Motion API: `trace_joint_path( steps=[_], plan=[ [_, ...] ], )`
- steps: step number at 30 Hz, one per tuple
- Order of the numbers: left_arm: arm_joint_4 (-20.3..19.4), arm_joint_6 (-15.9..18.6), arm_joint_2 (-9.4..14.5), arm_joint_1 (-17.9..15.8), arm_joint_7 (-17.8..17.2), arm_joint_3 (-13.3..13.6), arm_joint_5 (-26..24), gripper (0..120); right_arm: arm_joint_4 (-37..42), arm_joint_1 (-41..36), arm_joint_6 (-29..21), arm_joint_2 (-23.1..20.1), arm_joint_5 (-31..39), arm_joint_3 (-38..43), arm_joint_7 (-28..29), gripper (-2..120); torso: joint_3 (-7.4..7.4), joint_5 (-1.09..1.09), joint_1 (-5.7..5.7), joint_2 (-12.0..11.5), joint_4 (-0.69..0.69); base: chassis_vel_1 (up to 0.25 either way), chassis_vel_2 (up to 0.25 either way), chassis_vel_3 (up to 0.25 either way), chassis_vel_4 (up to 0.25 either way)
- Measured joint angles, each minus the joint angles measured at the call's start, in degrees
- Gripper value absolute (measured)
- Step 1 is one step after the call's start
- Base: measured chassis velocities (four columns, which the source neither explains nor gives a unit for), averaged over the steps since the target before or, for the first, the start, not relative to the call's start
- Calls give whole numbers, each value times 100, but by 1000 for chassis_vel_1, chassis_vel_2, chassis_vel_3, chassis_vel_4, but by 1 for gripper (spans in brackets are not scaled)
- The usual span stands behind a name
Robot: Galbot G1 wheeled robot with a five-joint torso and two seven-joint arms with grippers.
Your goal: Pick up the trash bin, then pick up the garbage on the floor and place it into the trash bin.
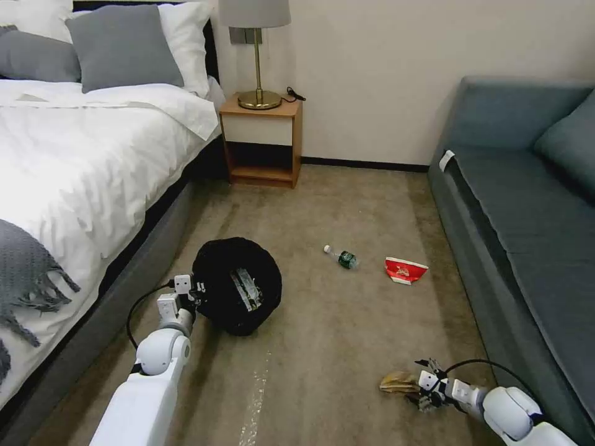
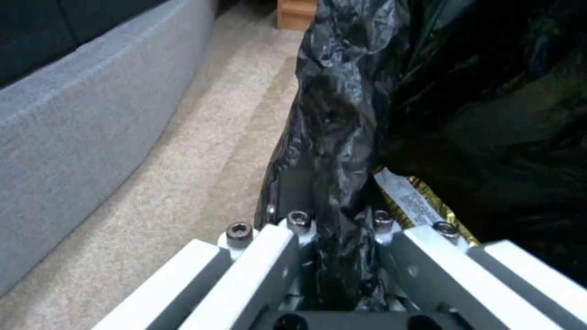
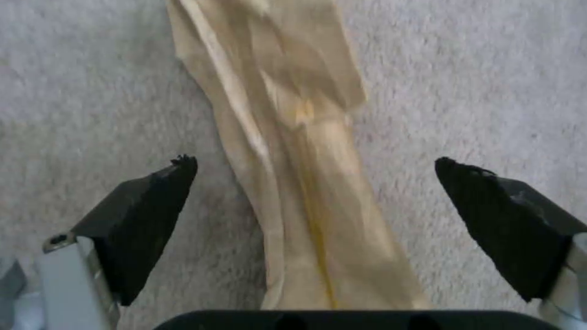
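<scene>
Fingers of the left gripper (image 2: 339, 256) pinch the black-bagged rim of the bin (image 1: 237, 285) beside the bed (image 1: 74, 161), a gold wrapper (image 2: 422, 201) already inside; its white label's print is too small to read. Spread wide, the right gripper (image 3: 315, 183) straddles the brown paper (image 3: 293, 137) on the carpet (image 1: 347, 204) near the sofa (image 1: 527, 210). By the look of it one item is binned and three remain, the paper, the green-labelled bottle (image 1: 343, 256) and the red carton (image 1: 405, 270), its marking illegible.
</scene>
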Motion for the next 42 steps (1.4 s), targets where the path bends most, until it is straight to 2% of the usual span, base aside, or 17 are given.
trace_joint_path(
  steps=[5, 8, 9, 13, 14, 17, 18, 21, 23, 24, 26, 29, 37, 42],
  plan=[
    [20, -5, -9, -18, 0, 24, 11, 1, -116, 30, 35, 26, -64, 22, 2, 94, 0, 1, 0, 0, 0, 0, 0, 0, 0],
    [33, -6, 3, -34, 0, 58, 16, 1, -249, 60, 76, 61, -131, 56, 3, 78, 0, 1, 0, 0, 0, 0, 0, 0, 0],
    [33, -6, 3, -34, 0, 58, 16, 1, -249, 60, 76, 61, -131, 56, 3, 78, 0, 1, 0, 0, 0, 0, 0, 0, 0],
    [1, 25, 67, -39, 7, 69, 16, 1, -269, 52, 101, 71, -169, 80, -8, 59, 0, -1, 0, 0, -1, 0, 0, 0, 0],
    [1, 25, 67, -39, 7, 69, 16, 1, -269, 52, 101, 71, -169, 80, -8, 59, 0, -1, 0, 0, -1, 0, 0, 0, 0],
    [-55, 50, 87, -12, 9, 52, 14, 1, -260, 27, 110, 85, -197, 88, -22, 44, 1, -2, 0, 0, -2, 0, 0, 0, 0],
    [-55, 50, 87, -12, 9, 52, 14, 1, -260, 27, 110, 85, -197, 88, -22, 44, 1, -2, 0, 0, -2, 0, 0, 0, 0],
    [-125, 63, 118, 19, 11, 27, 10, 1, -223, 5, 114, 96, -216, 119, -31, 30, 1, -2, 0, 0, -1, 0, 0, 0, 0],
    [-146, 65, 127, 29, 11, 17, 9, 1, -211, -6, 115, 100, -224, 133, -32, 28, 1, -2, 0, -1, -1, 0, 0, 0, 0],
    [-170, 66, 137, 42, 11, 5, 9, 1, -194, -20, 117, 108, -233, 152, -35, 20, 1, -2, 0, 0, -1, 0, 0, 0, 0],
    [-191, 67, 148, 51, 11, -1, 8, 1, -176, -37, 118, 114, -239, 170, -37, 18, 1, -2, 0, 0, -1, 0, 0, 0, 0],
    [-270, 76, 197, 71, 10, -19, 3, 1, -34, -129, 119, 101, -263, 225, -49, 1, 1, 0, 0, 0, -1, 0, 0, 0, 0],
    [-385, 89, 219, 112, 2, -71, -11, 1, 166, -226, 136, 61, -241, 422, -57, 0, 1, -1, 0, -1, -1, 0, 0, 0, 0],
    [-474, 89, 219, 184, 2, -74, 9, 1, 230, -198, 258, 96, 20, 543, 1, 0, 1, 0, 0, 0, -1, 0, 0, 0, 0]
  ],
)
